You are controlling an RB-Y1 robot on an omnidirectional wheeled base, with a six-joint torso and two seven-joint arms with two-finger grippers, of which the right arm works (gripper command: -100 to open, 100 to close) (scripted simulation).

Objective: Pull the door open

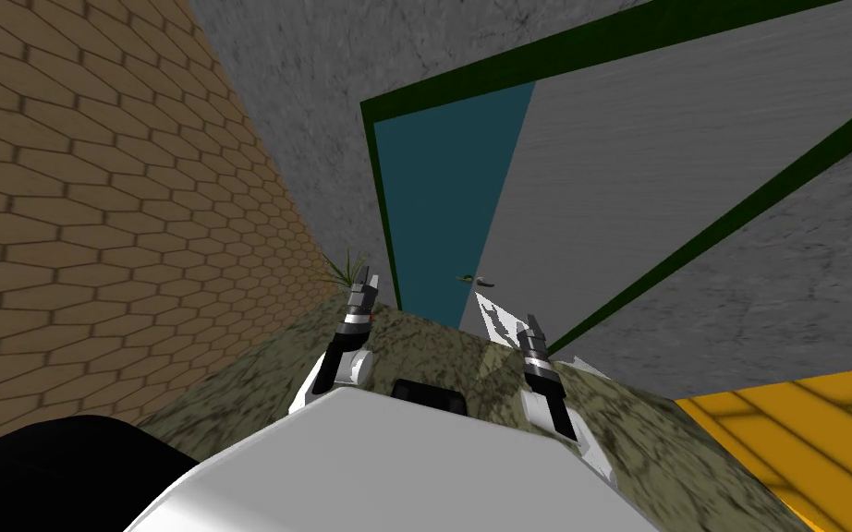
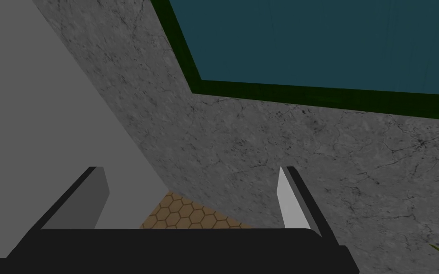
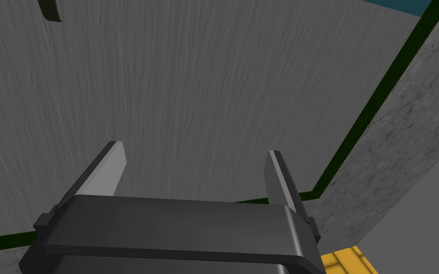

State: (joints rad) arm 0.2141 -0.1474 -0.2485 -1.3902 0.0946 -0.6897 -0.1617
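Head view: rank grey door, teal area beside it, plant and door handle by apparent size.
1. grey door, by far the largest
2. teal area
3. plant
4. door handle, smallest, though close to the plant; both are tiny at this distance

Green plant (image 1: 346, 268) near tan hexagon-tiled surface (image 1: 91, 231)

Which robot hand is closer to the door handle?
The right. The right gripper faces the grey door, with the handle a little way ahead. The left gripper points at the wall beside the door frame.
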